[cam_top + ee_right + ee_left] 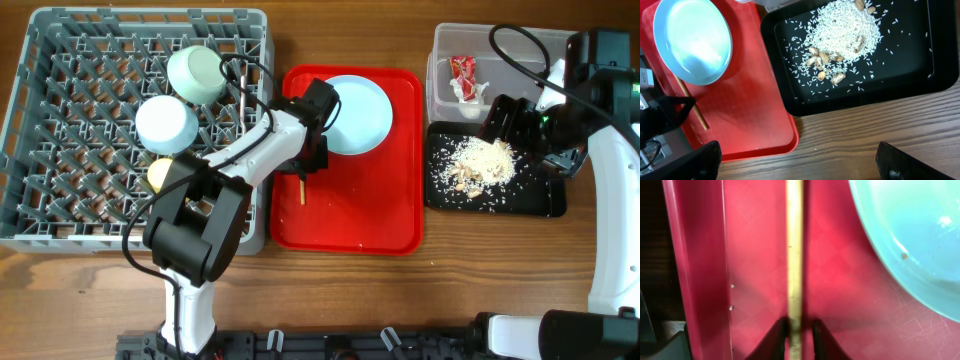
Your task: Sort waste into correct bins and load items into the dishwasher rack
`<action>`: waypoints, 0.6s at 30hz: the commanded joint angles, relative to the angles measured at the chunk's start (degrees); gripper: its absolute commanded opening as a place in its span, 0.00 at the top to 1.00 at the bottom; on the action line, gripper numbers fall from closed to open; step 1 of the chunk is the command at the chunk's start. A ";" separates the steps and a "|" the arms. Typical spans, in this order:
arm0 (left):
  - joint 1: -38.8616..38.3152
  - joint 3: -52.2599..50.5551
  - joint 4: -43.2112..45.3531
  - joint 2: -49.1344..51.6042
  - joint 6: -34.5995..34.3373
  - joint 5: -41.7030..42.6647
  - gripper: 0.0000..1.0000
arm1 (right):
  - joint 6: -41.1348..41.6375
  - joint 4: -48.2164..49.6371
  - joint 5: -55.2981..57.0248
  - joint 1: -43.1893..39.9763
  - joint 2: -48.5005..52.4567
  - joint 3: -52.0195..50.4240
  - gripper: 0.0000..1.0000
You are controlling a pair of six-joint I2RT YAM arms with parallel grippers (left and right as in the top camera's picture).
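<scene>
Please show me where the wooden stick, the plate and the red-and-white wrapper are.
wooden stick (794, 255), left wrist view, middle of shaft.
plate (356, 114), overhead view, centre.
red-and-white wrapper (464, 73), overhead view, red part.

Left end effector (800, 330) clamped, right (795, 162) spread.

My left gripper (800, 330) closes around the thin wooden stick (794, 255), which lies on the red serving tray (755, 255), left of the round plate (920, 240).
</scene>
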 commanded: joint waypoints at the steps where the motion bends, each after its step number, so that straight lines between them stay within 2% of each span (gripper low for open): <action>1: 0.28 -0.87 -0.31 3.02 -0.11 0.94 0.93 | -0.33 -0.17 0.55 -0.20 -0.85 0.52 0.00; 10: 0.35 0.57 -1.84 1.33 0.15 0.28 0.96 | -0.35 -0.48 0.57 -0.20 -0.85 0.52 0.00; 13: 0.35 4.87 -5.95 -3.19 0.42 -3.76 0.96 | -0.42 -0.48 0.57 -0.20 -0.85 0.52 0.00; 16: 0.61 8.96 -9.68 -10.16 5.09 -6.12 0.96 | -0.46 -0.46 0.57 -0.20 -0.85 0.52 0.00; 18: 2.01 9.51 -10.29 -14.86 5.42 -8.52 0.96 | -0.44 -0.46 0.57 -0.20 -0.85 0.52 0.00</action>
